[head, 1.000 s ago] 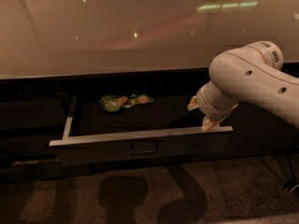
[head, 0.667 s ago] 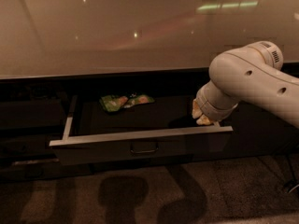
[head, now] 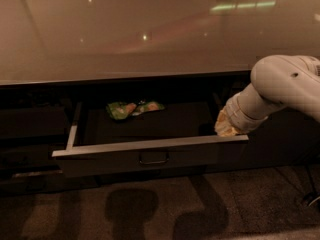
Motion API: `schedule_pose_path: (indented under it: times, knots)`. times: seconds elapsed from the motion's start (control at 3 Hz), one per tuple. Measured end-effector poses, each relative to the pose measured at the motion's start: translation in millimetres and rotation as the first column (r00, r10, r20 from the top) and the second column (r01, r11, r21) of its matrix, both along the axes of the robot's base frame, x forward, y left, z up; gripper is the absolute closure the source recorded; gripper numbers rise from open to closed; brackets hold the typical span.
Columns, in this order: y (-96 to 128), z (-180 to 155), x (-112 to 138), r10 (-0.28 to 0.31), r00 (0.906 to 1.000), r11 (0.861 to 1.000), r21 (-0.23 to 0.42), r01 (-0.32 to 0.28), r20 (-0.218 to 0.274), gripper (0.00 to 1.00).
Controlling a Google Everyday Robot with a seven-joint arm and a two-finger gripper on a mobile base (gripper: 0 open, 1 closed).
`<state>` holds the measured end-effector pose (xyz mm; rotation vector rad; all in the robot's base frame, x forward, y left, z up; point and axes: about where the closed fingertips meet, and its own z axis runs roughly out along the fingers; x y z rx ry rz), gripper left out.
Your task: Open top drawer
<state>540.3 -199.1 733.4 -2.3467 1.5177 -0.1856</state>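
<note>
Beneath the counter's [head: 125,44] front edge, we find the top drawer [head: 115,149] standing well pulled out, its long axis running left to right. A green snack packet [head: 134,108] lies toward the back of its interior, and the loop handle [head: 153,158] sits centred on the front. At the drawer's right end is our gripper [head: 227,128], just behind the pale front rim and seemingly touching it. It is closed. We judge the drawer essentially open.
</note>
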Motion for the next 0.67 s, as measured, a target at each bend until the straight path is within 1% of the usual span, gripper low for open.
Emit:
schedule_pose_path:
  times: [0.33, 0.67]
  knots:
    - [14.4, -14.2, 3.8, 0.120, 0.9905, 0.980, 0.167, -0.107, -0.067, 1.00]
    - [17.5, -15.3, 4.4, 0.177, 0.9826, 0.970, 0.178, -0.164, -0.057, 1.00]
